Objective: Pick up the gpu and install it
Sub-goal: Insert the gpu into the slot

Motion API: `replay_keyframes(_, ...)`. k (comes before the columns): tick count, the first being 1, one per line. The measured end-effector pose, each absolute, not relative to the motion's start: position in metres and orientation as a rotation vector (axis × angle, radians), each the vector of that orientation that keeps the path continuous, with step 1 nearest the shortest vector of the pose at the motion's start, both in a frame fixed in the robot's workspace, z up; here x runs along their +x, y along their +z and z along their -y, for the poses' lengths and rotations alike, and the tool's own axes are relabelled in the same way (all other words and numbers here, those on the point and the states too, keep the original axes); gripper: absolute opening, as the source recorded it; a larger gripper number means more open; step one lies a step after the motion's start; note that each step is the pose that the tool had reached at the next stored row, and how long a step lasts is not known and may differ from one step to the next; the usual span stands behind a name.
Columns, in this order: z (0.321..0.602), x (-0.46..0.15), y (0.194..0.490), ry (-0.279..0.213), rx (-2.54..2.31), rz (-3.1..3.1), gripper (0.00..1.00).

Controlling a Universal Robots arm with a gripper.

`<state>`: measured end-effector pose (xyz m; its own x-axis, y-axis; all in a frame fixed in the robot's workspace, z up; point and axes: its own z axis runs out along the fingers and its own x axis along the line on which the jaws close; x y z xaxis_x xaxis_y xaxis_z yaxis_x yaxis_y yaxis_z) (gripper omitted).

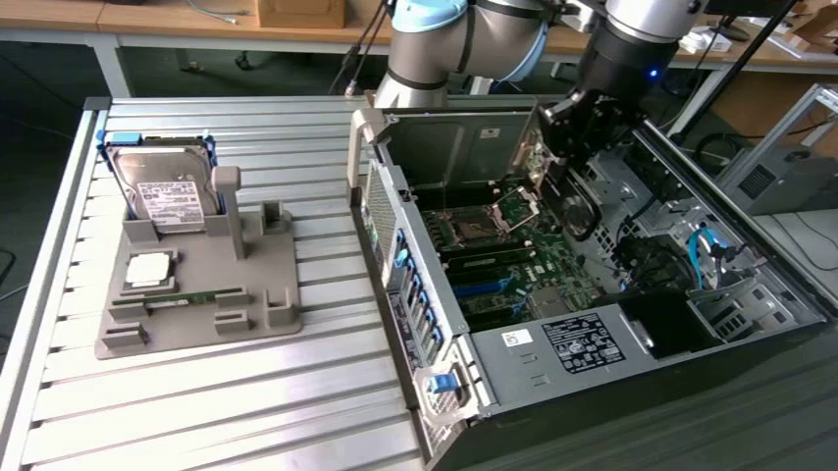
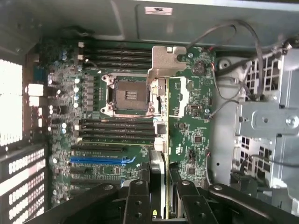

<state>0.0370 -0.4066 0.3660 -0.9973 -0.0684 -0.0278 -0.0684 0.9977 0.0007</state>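
While the gripper (image 2: 161, 185) was pinching the gpu (image 2: 191, 121) by its near edge, I had the card hanging inside the open computer case (image 1: 392, 211), over the main board (image 2: 93, 140). I could not tell how close the card's lower edge was to the board. I judged the pickup done and the install step in hand, since the card was in the case but did not look seated. Its silver bracket (image 2: 166, 63) pointed away from the wrist, towards a wall of the case.

To seat it, I reckoned the connector edge would have to line up square with a long slot, such as the blue slot (image 2: 96, 160) just beside it. It would then have to go straight in without tilt.

Room was tight. The empty processor socket (image 2: 127, 95) and the memory slots (image 2: 117, 128) lay on one side. Loose cables (image 2: 224, 84) and the metal drive cage (image 2: 266, 116) lay on the other.

Farther out, on the desk (image 1: 196, 412), the grey holder (image 1: 196, 319) carried the hard drive (image 1: 164, 191) and a memory stick (image 1: 196, 296), well apart from the case.
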Motion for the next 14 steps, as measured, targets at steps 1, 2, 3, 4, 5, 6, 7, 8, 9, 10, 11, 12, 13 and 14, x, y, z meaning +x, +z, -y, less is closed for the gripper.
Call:
replay_keyframes(1, 0.4066, 0.037, 0.366, 0.003, -0.135, -3.111, 0.27)
replay_keyframes(2, 0.4066, 0.037, 0.366, 0.003, -0.162, -3.11, 0.27)
replay_keyframes(3, 0.4066, 0.037, 0.366, 0.004, -0.189, -3.108, 0.27)
replay_keyframes(4, 0.4066, 0.037, 0.366, 0.004, -0.218, -3.106, 0.27)
replay_keyframes(5, 0.4066, 0.037, 0.366, 0.005, -0.244, -3.104, 0.27)
replay_keyframes(6, 0.4066, 0.037, 0.366, 0.005, -0.27, -3.102, 0.27)
replay_keyframes(7, 0.4066, 0.037, 0.366, 0.005, -0.298, -3.1, 0.27)
replay_keyframes(8, 0.4066, 0.037, 0.366, 0.006, -0.326, -3.097, 0.27)
replay_keyframes(9, 0.4066, 0.037, 0.366, 0.006, -0.352, -3.094, 0.27)
replay_keyframes(10, 0.4066, 0.037, 0.366, 0.006, -0.375, -3.092, 0.27)
replay_keyframes(11, 0.4066, 0.037, 0.366, 0.007, -0.399, -3.089, 0.27)
replay_keyframes(12, 0.4066, 0.037, 0.366, 0.007, -0.433, -3.084, 0.27)
replay_keyframes(13, 0.4067, 0.037, 0.366, 0.008, -0.462, -3.08, 0.27)
replay_keyframes(14, 0.4066, 0.037, 0.366, 0.008, -0.499, -3.074, 0.27)
